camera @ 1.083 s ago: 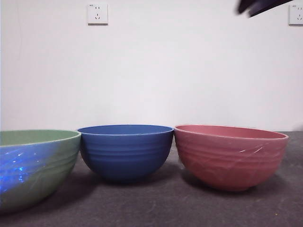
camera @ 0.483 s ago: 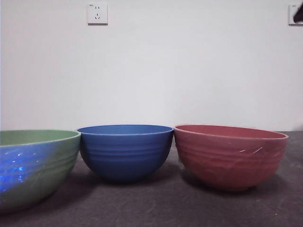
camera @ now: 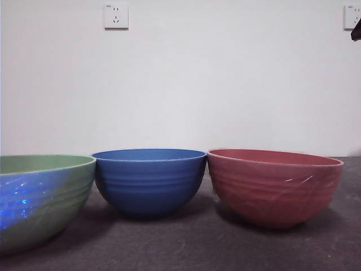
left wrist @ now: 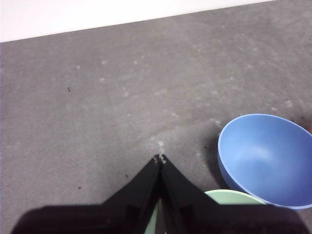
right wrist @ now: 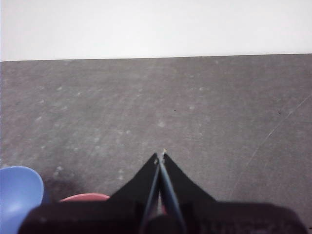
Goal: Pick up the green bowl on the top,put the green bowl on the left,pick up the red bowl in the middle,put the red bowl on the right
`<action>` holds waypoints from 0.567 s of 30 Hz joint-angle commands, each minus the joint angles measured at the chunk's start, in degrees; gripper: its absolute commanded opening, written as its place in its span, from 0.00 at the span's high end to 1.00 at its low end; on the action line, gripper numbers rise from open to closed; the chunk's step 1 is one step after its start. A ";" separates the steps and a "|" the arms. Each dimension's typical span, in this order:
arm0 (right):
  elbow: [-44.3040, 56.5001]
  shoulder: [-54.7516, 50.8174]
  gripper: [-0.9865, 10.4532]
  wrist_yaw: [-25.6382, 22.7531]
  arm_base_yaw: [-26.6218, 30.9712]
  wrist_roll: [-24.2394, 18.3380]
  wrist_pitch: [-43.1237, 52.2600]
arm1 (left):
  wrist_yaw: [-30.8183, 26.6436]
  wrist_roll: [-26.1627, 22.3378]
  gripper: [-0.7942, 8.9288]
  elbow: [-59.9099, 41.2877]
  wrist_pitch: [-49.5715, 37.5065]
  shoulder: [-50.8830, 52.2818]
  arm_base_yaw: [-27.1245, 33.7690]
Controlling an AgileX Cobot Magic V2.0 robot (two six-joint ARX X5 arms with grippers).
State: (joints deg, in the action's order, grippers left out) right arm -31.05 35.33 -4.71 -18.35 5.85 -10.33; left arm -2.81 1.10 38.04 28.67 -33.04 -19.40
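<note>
In the front view the green bowl [camera: 42,197] stands on the table at the left, cut by the picture's edge. The red bowl [camera: 274,185] stands at the right. A blue bowl [camera: 149,179] stands between them. My left gripper [left wrist: 160,158] is shut and empty, high above the table; the green bowl's rim [left wrist: 234,196] shows just under its jaws and the blue bowl [left wrist: 270,158] beside it. My right gripper [right wrist: 160,155] is shut and empty, high above the red bowl's rim [right wrist: 85,197]. One arm shows only as a black tip [camera: 356,31] at the front view's upper right edge.
The table is a dark grey mat [camera: 186,243]. A white wall with two sockets [camera: 116,16] stands behind. Bare mat stretches beyond both grippers in the wrist views [left wrist: 122,97] [right wrist: 195,107].
The dark arm at the front view's top right has drawn back out of the picture, leaving only a small tip at the right edge. The three bowls have not moved.
</note>
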 commanded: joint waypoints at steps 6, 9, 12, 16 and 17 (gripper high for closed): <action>0.26 -0.04 0.93 -0.11 -0.04 0.72 0.35 | -1.60 -3.54 0.92 -0.13 2.43 8.94 0.96; 0.26 -0.02 0.93 -0.28 -0.02 0.72 0.26 | -1.22 -4.09 0.92 -1.31 3.26 16.92 4.83; 0.26 -0.02 0.93 -0.20 -0.02 0.72 0.26 | -1.75 -4.13 0.92 -5.66 0.57 23.43 9.68; 0.26 -0.04 0.93 -0.13 -0.04 0.72 0.02 | -1.62 -4.13 0.92 -14.53 -5.73 28.46 14.97; 0.26 -0.04 0.93 -0.15 -0.02 0.72 -0.11 | -1.46 -4.11 0.92 -17.49 -7.61 29.59 16.20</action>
State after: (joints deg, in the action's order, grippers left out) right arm -31.05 35.33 -4.71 -18.35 5.85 -10.66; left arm -4.45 -2.37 23.29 22.79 -4.38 -4.14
